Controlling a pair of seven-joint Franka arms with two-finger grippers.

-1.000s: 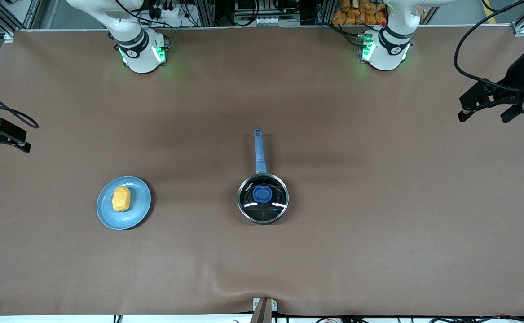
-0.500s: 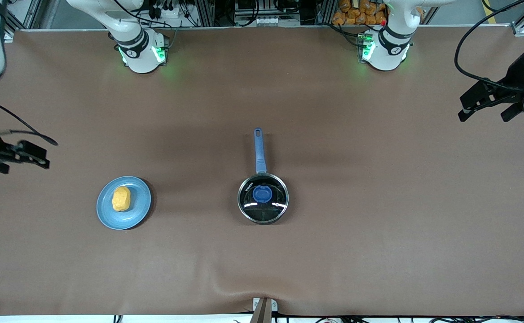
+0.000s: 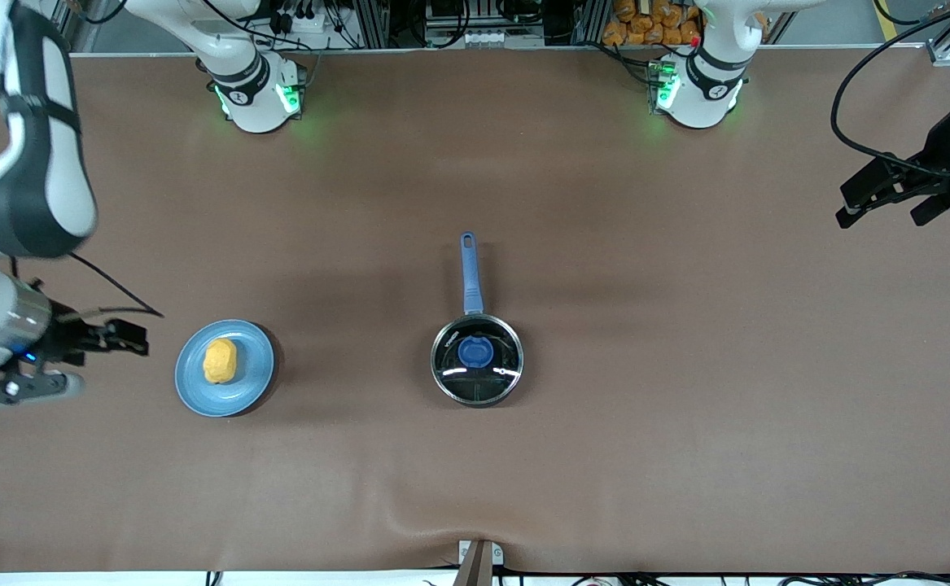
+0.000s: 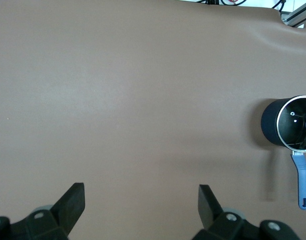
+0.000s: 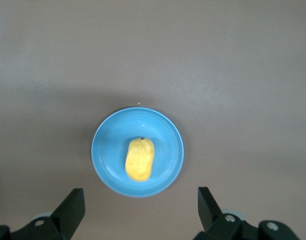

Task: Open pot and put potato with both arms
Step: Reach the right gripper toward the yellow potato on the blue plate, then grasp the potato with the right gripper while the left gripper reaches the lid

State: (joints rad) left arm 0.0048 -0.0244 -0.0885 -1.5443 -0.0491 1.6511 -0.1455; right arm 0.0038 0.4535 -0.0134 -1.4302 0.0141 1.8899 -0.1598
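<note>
While the potato (image 3: 220,360) lies on its blue plate (image 3: 248,389) and the lidded pot (image 3: 476,360) sits mid-table (image 3: 605,456), we see our right claw (image 3: 129,338) spread beside the plate, left claw (image 3: 886,195) spread, waiting over the table's end.

Front view: high camera facing both arm bases, looking steeply down on the whole brown bench (image 3: 654,456). Left wrist view: looks down past its own pincer (image 4: 141,205) onto bare bench, the small black saucepan with glass lid (image 4: 291,122) at frame edge. Right wrist view: closer, straight down on the oval yellow potato (image 5: 139,159). Front view shares both: saucepan (image 3: 476,360), potato (image 3: 220,360).
</note>
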